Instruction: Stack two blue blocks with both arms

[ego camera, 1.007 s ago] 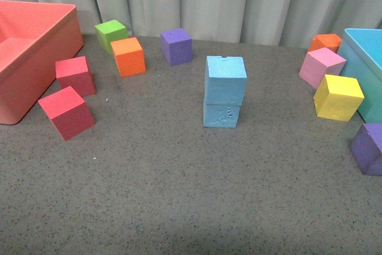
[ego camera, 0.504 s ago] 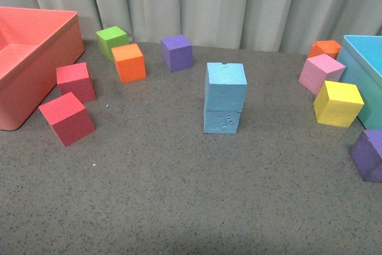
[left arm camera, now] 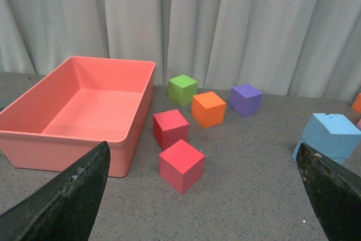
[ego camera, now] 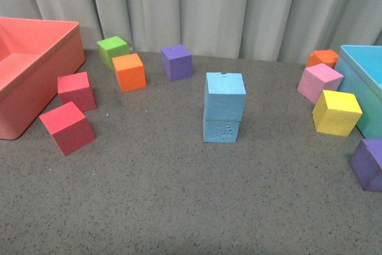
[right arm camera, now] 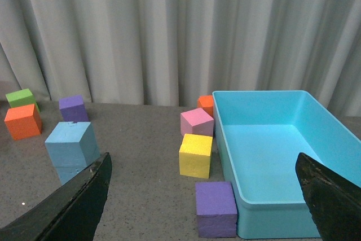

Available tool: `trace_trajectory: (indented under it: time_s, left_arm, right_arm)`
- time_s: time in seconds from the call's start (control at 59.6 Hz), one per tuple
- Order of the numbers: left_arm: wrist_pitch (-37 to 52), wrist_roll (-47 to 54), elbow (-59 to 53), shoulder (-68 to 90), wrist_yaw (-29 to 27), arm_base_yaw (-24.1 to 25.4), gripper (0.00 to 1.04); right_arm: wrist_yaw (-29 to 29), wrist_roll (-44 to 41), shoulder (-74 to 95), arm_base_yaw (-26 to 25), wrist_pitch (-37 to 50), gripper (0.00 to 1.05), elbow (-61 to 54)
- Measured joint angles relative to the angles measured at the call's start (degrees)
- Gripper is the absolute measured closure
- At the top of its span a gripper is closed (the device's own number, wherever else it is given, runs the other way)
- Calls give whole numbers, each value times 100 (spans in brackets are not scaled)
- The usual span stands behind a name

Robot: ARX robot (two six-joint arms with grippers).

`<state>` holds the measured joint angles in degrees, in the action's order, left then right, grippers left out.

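Two sky-blue blocks stand stacked in the middle of the table: the top blue block (ego camera: 225, 95) rests on the bottom blue block (ego camera: 221, 129), which has an embossed mark on its front. The stack also shows in the left wrist view (left arm camera: 333, 135) and in the right wrist view (right arm camera: 71, 145). Neither arm shows in the front view. My left gripper (left arm camera: 206, 196) is open and empty, well back from the stack. My right gripper (right arm camera: 206, 196) is open and empty, facing the light blue bin.
A salmon bin (ego camera: 27, 82) stands at the left with two red cubes (ego camera: 67, 126), an orange cube (ego camera: 129, 71), a green cube (ego camera: 112, 49) and a purple cube (ego camera: 176, 61). At the right a light blue bin (ego camera: 364, 82), pink (ego camera: 319, 83), yellow (ego camera: 336, 111), orange (ego camera: 323, 58) and purple (ego camera: 368, 163) cubes.
The whole scene has shifted slightly in the front view, as if the camera tilted. The blue stack and the other cubes keep their places on the table.
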<state>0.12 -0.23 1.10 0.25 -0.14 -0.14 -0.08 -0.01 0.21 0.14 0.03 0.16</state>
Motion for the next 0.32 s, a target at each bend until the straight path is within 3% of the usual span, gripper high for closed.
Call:
trace_trajectory:
  time_s: [0.319]
  left_arm:
    - [0, 0, 0, 0, 0, 0, 7]
  right_arm:
    - [0, 0, 0, 0, 0, 10, 0]
